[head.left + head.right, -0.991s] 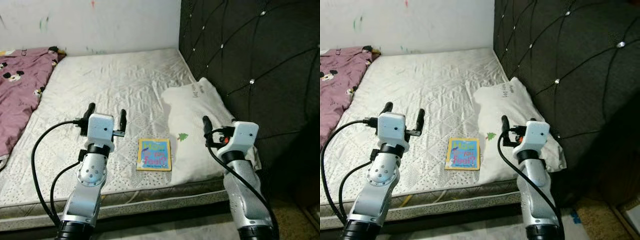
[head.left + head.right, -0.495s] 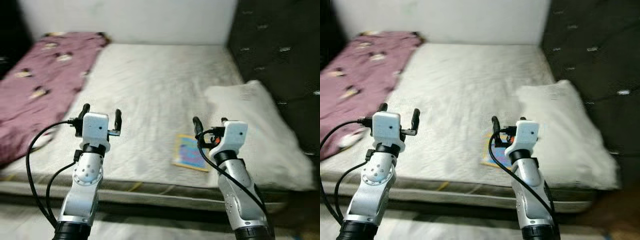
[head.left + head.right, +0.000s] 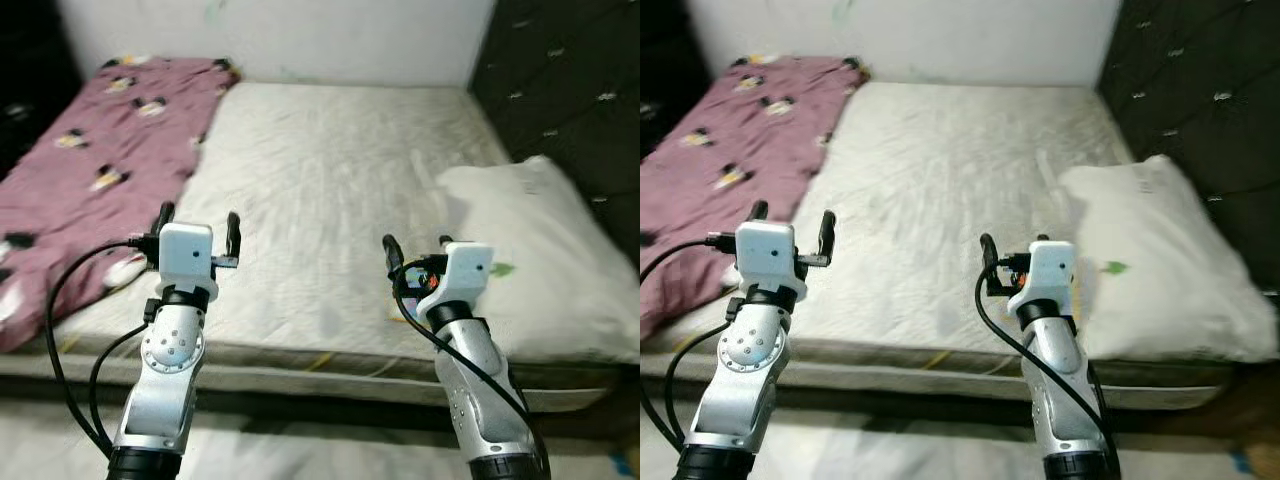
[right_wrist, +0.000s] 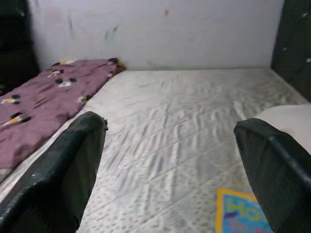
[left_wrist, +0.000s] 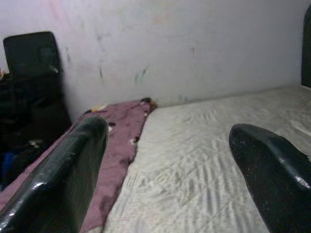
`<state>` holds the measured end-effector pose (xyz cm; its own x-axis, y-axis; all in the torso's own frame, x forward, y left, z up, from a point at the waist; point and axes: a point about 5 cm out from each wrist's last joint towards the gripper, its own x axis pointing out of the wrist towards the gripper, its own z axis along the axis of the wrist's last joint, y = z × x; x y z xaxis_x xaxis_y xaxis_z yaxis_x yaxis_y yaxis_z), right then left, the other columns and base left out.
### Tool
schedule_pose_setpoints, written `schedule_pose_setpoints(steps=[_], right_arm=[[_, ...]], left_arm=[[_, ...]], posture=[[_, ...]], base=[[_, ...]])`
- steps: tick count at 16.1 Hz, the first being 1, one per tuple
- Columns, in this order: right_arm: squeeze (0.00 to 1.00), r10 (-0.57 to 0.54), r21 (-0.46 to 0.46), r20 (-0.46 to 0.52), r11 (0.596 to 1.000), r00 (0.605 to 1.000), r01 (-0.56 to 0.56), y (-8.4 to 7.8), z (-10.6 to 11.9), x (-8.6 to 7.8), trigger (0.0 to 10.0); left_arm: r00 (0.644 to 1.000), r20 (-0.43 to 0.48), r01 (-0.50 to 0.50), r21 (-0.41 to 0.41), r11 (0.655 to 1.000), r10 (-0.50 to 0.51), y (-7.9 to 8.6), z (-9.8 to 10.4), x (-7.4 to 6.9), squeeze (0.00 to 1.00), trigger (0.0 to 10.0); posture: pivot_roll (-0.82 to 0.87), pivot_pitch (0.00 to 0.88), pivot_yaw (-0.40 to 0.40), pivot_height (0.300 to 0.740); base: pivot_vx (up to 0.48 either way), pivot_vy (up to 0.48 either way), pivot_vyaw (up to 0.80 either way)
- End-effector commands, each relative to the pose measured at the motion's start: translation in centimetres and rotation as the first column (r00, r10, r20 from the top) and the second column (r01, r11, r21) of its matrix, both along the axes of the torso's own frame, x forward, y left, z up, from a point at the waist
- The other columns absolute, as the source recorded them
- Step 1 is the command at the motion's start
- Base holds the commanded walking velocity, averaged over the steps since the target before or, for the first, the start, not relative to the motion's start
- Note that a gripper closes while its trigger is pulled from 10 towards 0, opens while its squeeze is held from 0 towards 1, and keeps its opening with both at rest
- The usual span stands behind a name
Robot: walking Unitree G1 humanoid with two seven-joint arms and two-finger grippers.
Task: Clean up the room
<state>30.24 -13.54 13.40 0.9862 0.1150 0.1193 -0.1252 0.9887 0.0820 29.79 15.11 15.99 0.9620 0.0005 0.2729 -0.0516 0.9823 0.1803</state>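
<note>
Your right gripper (image 3: 1012, 256), fingers apart and empty, is nearest the book (image 4: 241, 215), which lies flat on the mattress (image 3: 330, 190) just beyond it; left gripper (image 3: 196, 224) also spread, well left.

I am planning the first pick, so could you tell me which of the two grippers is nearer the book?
The right gripper: the book lies on the mattress just beyond its open fingers. The left gripper hovers nearer the purple blanket.
</note>
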Motion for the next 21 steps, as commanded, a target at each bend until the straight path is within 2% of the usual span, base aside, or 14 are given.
schedule_pose_setpoints(steps=[1, 4, 7, 16, 19, 21], right_arm=[[0.0, -0.024, 0.002, -0.024, 1.0, 0.999, 0.024, -0.98, -0.36, -0.12, 10.0], [0.0, -0.019, -0.005, -0.028, 1.0, 0.999, 0.019, -0.91, -0.49, -0.13, 10.0], [0.0, -0.019, -0.004, -0.029, 1.0, 0.999, 0.019, -0.87, -0.45, -0.14, 10.0], [0.0, -0.029, 0.008, -0.028, 1.0, 0.999, 0.029, -0.75, -0.4, 0.1, 10.0], [0.0, -0.038, 0.018, -0.027, 0.999, 0.999, 0.039, -0.99, -0.24, 0.21, 10.0], [0.0, -0.043, 0.013, -0.026, 0.999, 0.999, 0.044, -1.14, -0.2, 0.29, 10.0]], left_arm=[[0.999, -0.017, 0.033, -0.025, 0.999, -0.033, -0.62, -0.17, -0.05, 0.0, 10.0], [0.995, -0.018, 0.092, -0.052, 0.994, -0.093, -0.95, -0.23, -0.21, 0.0, 10.0], [0.994, -0.021, 0.11, -0.063, 0.992, -0.111, -1.02, -0.18, -0.2, 0.0, 10.0], [0.992, -0.029, 0.123, -0.064, 0.99, -0.125, -0.99, -0.03, -0.17, 0.0, 10.0], [0.99, -0.029, 0.136, -0.084, 0.987, -0.139, -1.44, 0.16, -0.04, 0.0, 10.0], [0.997, -0.05, 0.056, -0.052, 0.997, -0.059, -1.49, -0.17, 0.09, 0.0, 10.0]], posture=[[-0.03, 0.127, 0.023, 0.74], [-0.03, 0.125, 0.024, 0.74], [-0.03, 0.127, 0.025, 0.74], [-0.02, 0.138, 0.033, 0.74], [-0.02, 0.139, 0.034, 0.74], [-0.02, 0.139, 0.032, 0.74]], base=[[0.0, 0.0, 0.0], [0.0, 0.0, -0.74], [0.27, 0.0, -0.55], [0.358, 0.0, 0.0], [0.222, 0.0, 0.0], [0.0, 0.0, 0.0]])
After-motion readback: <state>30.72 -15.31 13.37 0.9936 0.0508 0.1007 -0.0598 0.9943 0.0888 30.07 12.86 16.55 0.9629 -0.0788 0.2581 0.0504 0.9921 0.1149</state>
